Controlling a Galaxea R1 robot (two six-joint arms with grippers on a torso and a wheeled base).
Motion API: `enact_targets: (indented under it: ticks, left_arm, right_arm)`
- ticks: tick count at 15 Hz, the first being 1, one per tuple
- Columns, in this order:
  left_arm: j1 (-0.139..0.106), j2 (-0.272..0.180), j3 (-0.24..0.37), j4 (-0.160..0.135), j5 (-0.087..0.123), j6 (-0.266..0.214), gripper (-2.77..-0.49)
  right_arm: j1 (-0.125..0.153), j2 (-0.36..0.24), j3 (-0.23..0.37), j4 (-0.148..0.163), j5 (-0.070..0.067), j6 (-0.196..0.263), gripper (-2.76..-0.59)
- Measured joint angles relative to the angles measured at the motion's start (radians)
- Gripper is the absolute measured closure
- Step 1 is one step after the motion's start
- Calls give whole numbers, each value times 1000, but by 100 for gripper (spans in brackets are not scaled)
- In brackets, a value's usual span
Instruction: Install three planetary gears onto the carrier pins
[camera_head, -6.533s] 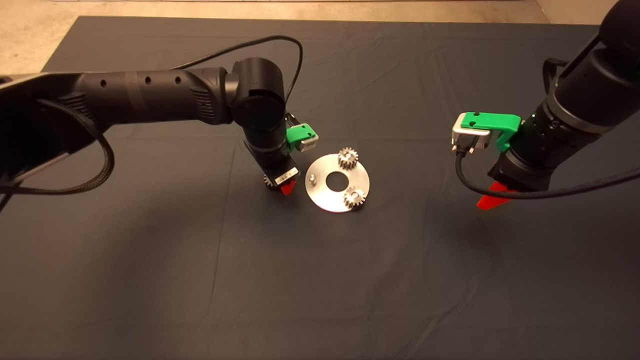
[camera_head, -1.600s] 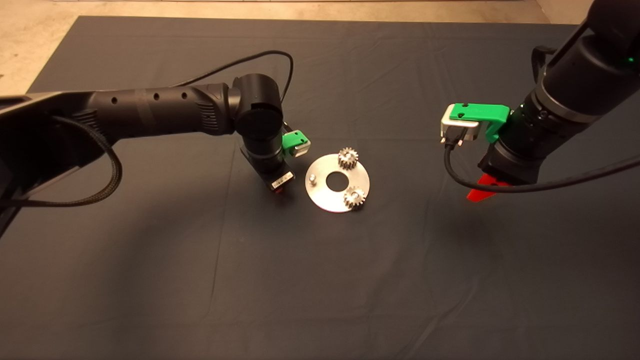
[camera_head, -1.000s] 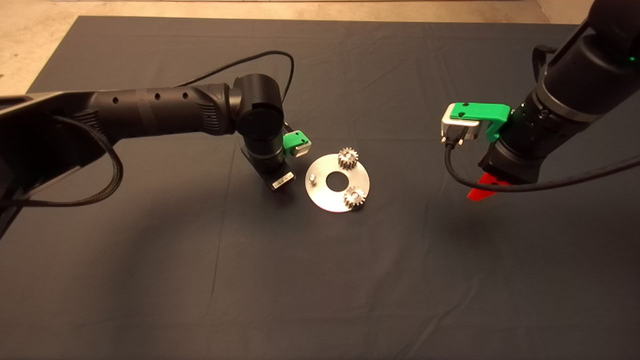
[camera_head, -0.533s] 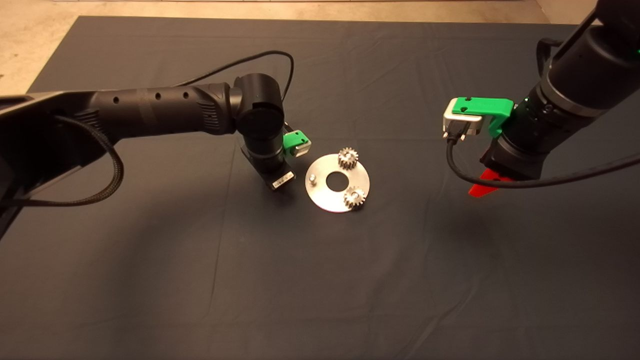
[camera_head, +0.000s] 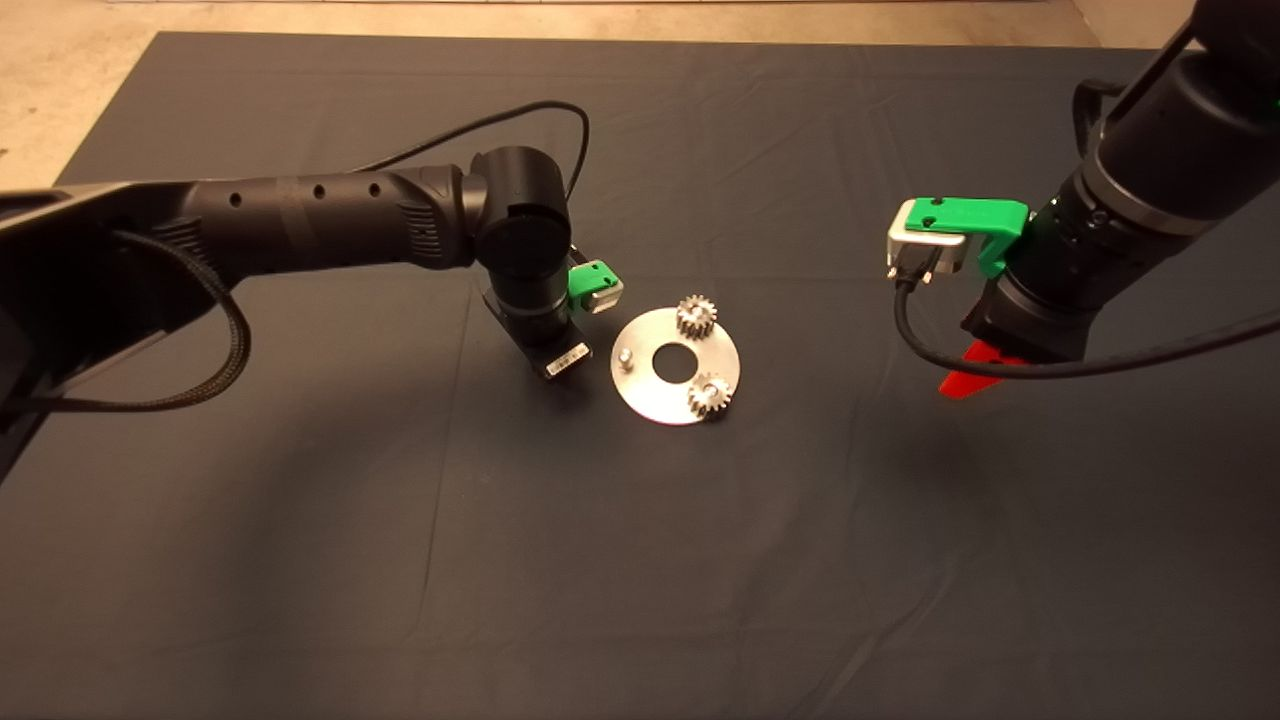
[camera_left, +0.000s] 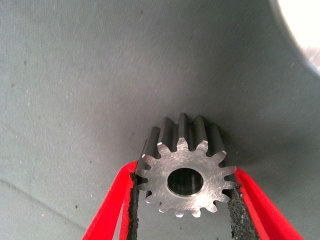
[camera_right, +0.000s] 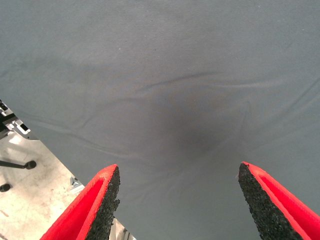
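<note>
The round shiny disc (camera_head: 655, 400) lies in the middle of the mat. Two planetary gears sit on carrier pins, one at the far side (camera_head: 696, 316) and one at the near side (camera_head: 709, 395). A third pin (camera_head: 625, 356) stands bare on the disc's left part. My left gripper (camera_left: 184, 205) is shut on the third gear (camera_left: 185, 165), its bore facing the wrist camera, pads (camera_left: 132, 210) pressed on its teeth. In the head view this gripper (camera_head: 560, 365) hangs just left of the disc, its fingers hidden under the wrist. My right gripper (camera_right: 179, 200) is open over bare mat, far right of the disc.
The disc's bright edge (camera_left: 305, 30) shows in a corner of the left wrist view. The right arm's red finger (camera_head: 975, 378) hovers well right of the disc. Pale floor (camera_head: 60, 70) lies beyond the mat's far left corner, and floor (camera_right: 30, 190) shows past the mat's edge.
Since the oldest frame the left wrist has shifted a little away from the camera, hiding its red finger and the gear. The right arm has drifted slightly. Over the last half second nothing visibly moved.
</note>
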Motion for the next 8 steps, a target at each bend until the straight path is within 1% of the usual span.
enact_targets:
  ticks: [2, 3, 5, 8]
  left_arm:
    - [-3, 19, -2, 0, 0, 0, -99]
    - [-9, 34, -2, 0, -2, 0, -99]
    - [-33, 55, -2, -2, -8, 0, -98]
    - [-64, 64, -2, -6, -9, 0, -98]
  right_arm:
    - [0, 0, 0, 1, 0, 0, -175]
    - [0, 0, 0, 1, 0, 0, -175]
    - [0, -3, 0, 1, 0, 0, -175]
    - [0, -7, 0, 2, 0, 0, -175]
